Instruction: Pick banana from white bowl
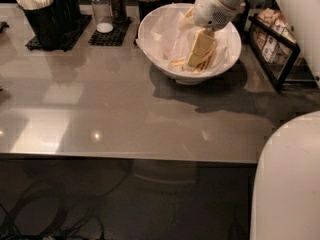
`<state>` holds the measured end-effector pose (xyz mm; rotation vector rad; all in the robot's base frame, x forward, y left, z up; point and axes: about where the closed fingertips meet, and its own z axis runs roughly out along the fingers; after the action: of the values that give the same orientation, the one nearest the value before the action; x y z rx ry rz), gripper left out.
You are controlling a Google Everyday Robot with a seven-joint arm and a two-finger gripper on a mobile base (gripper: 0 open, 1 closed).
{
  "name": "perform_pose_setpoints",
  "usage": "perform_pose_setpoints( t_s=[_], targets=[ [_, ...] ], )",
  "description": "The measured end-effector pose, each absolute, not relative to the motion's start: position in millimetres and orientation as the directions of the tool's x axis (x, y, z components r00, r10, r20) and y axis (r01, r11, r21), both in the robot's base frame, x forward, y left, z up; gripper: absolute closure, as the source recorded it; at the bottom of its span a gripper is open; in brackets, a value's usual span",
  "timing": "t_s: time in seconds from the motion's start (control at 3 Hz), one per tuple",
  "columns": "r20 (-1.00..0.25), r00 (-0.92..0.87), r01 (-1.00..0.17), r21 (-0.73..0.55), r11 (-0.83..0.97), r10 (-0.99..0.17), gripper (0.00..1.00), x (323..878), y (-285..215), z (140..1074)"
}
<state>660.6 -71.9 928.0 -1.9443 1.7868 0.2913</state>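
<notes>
Noted gripper [196,63] down inside white bowl [231,45] at banana [177,62]; could not tell whether clenched or released; judged lift-out not yet done

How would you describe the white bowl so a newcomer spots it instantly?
On the grey counter, look along the far edge, beside the black wire rack. The white bowl is the wide, round, paper-lined dish there, the only bowl, with the gripper down inside it.

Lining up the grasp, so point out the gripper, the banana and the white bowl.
gripper [195,60]: camera view, its tip down inside the bowl.
banana [176,62]: camera view, yellow end left of gripper.
white bowl [165,70]: camera view, front outer wall.
</notes>
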Motion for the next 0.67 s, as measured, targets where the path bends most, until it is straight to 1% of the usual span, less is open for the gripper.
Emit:
perform_pose_setpoints(
  t_s=[0.33,0.67],
  targets=[
    [-0.469,0.125,-0.977,-0.209,-0.027,-0.874,0.4,663.6,-69.7,926.8],
    [-0.466,0.144,-0.968,-0.25,-0.026,-0.873,0.43,681.3,-65.9,929.1]
  ],
)
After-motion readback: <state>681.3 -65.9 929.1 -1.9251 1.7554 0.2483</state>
